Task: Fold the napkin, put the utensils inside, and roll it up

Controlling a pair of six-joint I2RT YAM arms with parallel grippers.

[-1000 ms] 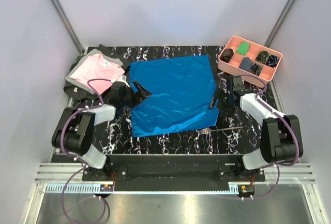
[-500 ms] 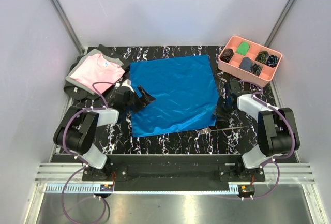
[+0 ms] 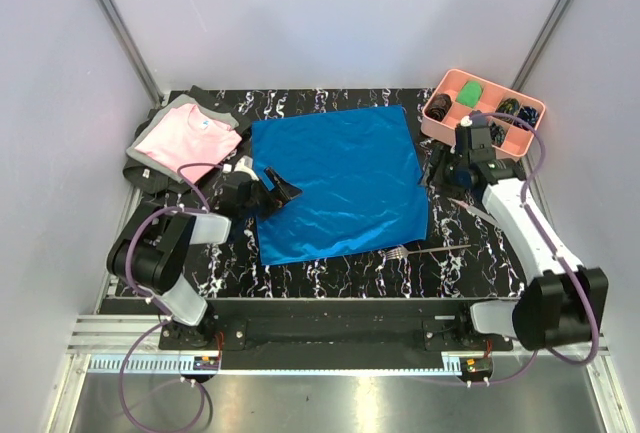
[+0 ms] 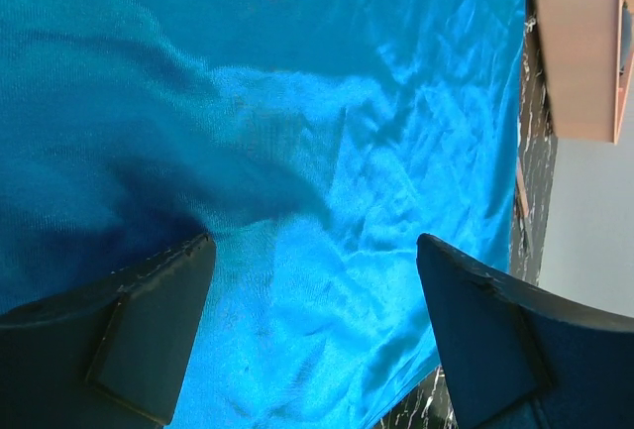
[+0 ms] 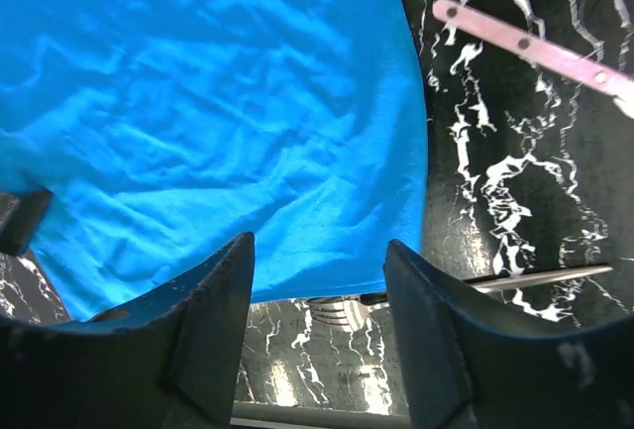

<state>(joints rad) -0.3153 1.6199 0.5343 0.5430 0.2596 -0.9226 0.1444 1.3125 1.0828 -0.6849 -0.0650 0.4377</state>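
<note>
We have the large royal-blue satin napkin (image 3: 335, 183) spread flat in the middle of the black marbled surface (image 3: 320, 273), not yet folded. Our left gripper (image 3: 278, 189) hangs over its left edge, jaws wide apart and empty, placed, we judge, to take that side. Our right gripper (image 5: 317, 251) hovers above the right edge, fingers parted around nothing, likely for a matching pinch. The slim silver fork (image 3: 405, 250) lies at the near right corner, with the thin stick-like piece (image 3: 475, 210) near it. Both sit off the cloth until the fold is made.
</note>
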